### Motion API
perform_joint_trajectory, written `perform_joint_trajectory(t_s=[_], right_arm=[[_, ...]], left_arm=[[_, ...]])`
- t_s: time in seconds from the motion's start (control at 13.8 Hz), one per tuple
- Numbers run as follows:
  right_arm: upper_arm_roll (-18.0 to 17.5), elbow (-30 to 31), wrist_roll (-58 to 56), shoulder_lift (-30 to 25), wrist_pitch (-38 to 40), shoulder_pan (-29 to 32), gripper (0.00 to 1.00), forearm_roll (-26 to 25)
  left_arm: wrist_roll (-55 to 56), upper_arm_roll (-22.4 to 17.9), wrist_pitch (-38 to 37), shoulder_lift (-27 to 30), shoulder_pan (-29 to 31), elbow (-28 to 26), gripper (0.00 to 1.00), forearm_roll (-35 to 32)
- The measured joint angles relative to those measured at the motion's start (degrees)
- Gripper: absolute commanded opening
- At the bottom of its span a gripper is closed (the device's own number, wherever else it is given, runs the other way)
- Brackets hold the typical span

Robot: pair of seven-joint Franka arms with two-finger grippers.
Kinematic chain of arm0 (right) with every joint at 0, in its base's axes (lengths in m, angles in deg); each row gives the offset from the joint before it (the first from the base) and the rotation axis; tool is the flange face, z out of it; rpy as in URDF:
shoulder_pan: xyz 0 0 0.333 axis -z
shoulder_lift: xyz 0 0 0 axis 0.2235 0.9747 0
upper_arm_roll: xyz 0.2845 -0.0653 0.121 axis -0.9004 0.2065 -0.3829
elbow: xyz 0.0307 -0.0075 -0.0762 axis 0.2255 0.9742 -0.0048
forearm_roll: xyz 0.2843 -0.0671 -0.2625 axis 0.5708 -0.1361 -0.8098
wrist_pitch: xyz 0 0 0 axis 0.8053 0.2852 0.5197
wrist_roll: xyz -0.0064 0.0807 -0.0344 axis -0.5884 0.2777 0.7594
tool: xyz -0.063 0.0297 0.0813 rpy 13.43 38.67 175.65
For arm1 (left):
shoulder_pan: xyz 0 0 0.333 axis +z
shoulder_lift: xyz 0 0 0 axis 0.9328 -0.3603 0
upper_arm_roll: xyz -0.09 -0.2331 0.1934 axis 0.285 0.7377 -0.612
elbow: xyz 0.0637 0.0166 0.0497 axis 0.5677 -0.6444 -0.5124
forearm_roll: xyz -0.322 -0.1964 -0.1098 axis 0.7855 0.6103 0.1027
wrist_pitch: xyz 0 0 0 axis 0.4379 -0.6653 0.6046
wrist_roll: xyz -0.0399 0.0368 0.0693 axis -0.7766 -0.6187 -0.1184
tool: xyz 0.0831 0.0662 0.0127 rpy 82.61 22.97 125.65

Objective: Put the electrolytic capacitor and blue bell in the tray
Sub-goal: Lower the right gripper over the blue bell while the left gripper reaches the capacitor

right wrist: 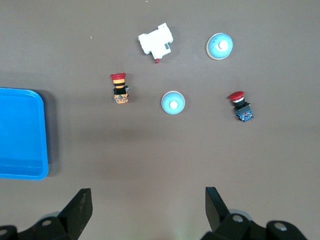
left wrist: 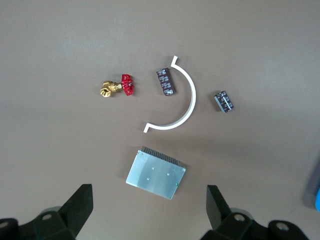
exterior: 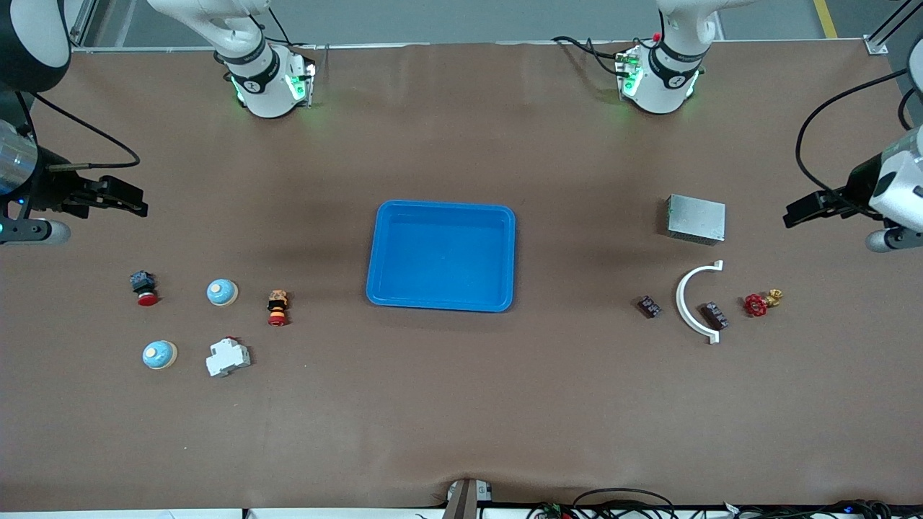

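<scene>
The blue tray [exterior: 441, 256] sits empty at the middle of the brown bench [exterior: 461, 418]. Two blue bells lie toward the right arm's end: one [exterior: 222, 292] between a red-capped push button [exterior: 143, 286] and a striped red-and-yellow button [exterior: 277, 308], the other [exterior: 159, 355] nearer the front camera, just beside a white circuit breaker [exterior: 228, 357]. Toward the left arm's end, two dark electrolytic capacitors lie flat: one [exterior: 650, 307] apart on the tray's side of a white curved bracket [exterior: 694, 303], the other [exterior: 714, 315] inside its arc. A red-handled brass valve [exterior: 761, 302] lies near them, and a grey metal box [exterior: 696, 218] sits farther from the front camera. The left gripper [exterior: 807, 211] hangs over the bench's edge near the metal box, jaws spread wide and holding nothing. The right gripper [exterior: 122, 198] hangs over bare bench above the buttons, jaws likewise wide apart and empty.
</scene>
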Motion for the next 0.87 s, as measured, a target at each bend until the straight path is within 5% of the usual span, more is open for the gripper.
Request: perform_joint_trajectory(t_s=[0.51,0.87], right_arm=[[-0.1,0.4,-0.4,6.7,0.4,-4.2,1.0,-0.1],[-0.1,4.3,-0.4,11.9,-4.6,-5.7,1.0,-0.2]], left_arm=[[1.1,0.0,15.1,-3.1,0.3,-8.9,0.99,0.0],[8.2,0.0,25.8,-7.7,0.3,-13.2,0.83,0.0]])
